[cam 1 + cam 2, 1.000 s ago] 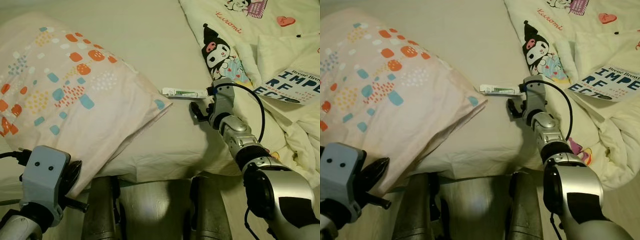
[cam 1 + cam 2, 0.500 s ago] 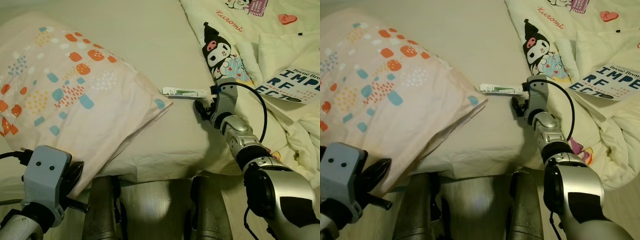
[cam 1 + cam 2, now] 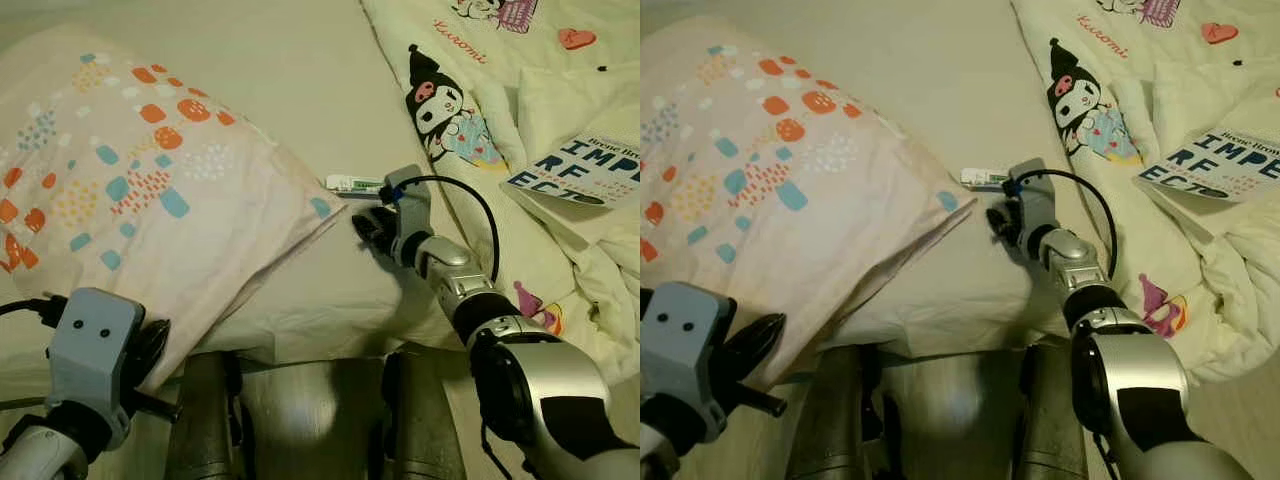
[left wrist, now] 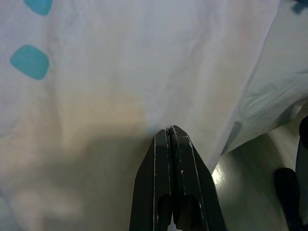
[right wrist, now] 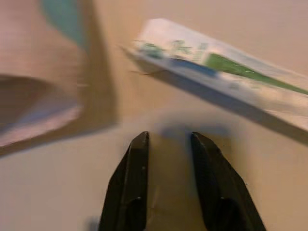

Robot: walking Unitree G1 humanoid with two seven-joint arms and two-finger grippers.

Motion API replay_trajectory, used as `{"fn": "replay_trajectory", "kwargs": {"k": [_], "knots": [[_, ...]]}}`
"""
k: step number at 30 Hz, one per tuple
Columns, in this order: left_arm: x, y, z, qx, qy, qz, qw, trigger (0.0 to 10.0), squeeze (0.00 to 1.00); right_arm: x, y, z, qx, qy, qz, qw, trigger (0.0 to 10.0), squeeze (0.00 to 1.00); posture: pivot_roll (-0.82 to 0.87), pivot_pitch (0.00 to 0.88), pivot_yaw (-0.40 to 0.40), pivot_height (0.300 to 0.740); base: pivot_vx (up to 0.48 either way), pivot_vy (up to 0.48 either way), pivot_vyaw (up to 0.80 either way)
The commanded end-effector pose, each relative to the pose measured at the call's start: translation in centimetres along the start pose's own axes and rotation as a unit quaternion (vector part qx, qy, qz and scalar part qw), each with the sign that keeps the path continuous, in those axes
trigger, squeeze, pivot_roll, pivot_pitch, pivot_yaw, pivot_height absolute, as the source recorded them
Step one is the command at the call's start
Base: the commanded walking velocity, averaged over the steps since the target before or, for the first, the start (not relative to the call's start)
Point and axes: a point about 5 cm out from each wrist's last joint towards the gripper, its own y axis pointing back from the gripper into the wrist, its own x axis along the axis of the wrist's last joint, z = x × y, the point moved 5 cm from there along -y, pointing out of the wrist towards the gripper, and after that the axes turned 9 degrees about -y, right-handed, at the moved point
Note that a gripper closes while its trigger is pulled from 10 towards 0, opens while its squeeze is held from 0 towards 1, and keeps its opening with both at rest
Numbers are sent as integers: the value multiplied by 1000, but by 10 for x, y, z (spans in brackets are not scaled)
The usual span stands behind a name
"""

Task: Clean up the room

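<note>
A white tube with green print (image 3: 350, 183) lies on the cream bed sheet (image 3: 300, 70), just past the corner of the spotted pillow (image 3: 130, 190). My right gripper (image 3: 368, 224) hovers low over the sheet right beside the tube, open, with nothing between its fingers. In the right wrist view the tube (image 5: 221, 72) lies a short way beyond the fingertips of the right gripper (image 5: 168, 139). My left gripper (image 4: 169, 132) is shut, its tips over the pillow's spotted upper side at the bed's near edge.
A cartoon-print duvet (image 3: 500, 110) is bunched on the right of the bed, with a book (image 3: 580, 170) lying on it. The pillow's corner (image 3: 320, 207) sits close to the tube. Below the bed edge I see my own legs (image 3: 210, 420).
My right gripper has swung left along the sheet, from beside the tube's right end to just below its left end near the pillow corner. The left arm has stayed put.
</note>
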Motion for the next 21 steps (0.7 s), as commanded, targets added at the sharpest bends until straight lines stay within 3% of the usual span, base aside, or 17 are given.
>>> {"fn": "replay_trajectory", "kwargs": {"k": [1,3,4,5,7,8,10,11,13,15,17,21], "knots": [[-4,2,1,-8,-5,-12,1000,10000,0,-6,-3,-9,10,3,-7,1000,0,0,331,453,37,563,0,0,0],[-4,2,1,-8,-5,-12,1000,10000,0,-6,-3,-9,10,3,-7,1000,0,0,331,453,37,563,0,0,0],[-3,1,1,-9,-6,-10,1000,10000,0,12,-2,2,-23,-4,30,999,0,0,330,449,41,563,0,0,0],[-3,1,1,-9,-6,-10,1000,10000,0,12,-2,2,-23,-4,30,999,0,0,330,449,41,563,0,0,0],[-3,-1,0,-9,-7,-8,1000,10000,0,44,4,23,-75,-17,88,993,0,0,329,448,43,563,0,0,0],[-3,-1,0,-9,-7,-8,1000,10000,0,44,4,23,-75,-17,88,993,0,0,329,448,43,563,0,0,0],[-2,-1,0,-8,-7,-7,1000,10000,0,63,11,39,-106,-12,114,988,0,0,326,447,40,563,0,0,0],[-2,-1,0,-8,-7,-7,1000,10000,0,63,11,39,-106,-12,114,988,0,0,326,447,40,563,0,0,0],[-2,-2,0,-8,-7,-6,1000,10000,0,73,20,54,-140,-10,129,982,0,0,326,445,40,563,0,0,0],[-2,-2,0,-8,-7,-6,1000,10000,0,73,20,54,-140,-10,129,982,0,0,326,445,40,563,0,0,0],[-2,-2,0,-9,-7,-6,1000,10000,0,77,27,67,-167,-7,133,977,0,0,327,444,42,563,0,0,0],[-2,-2,0,-10,-8,-7,1000,10000,0,76,32,75,-184,-3,126,975,0,0,326,445,43,563,0,0,0]]}}
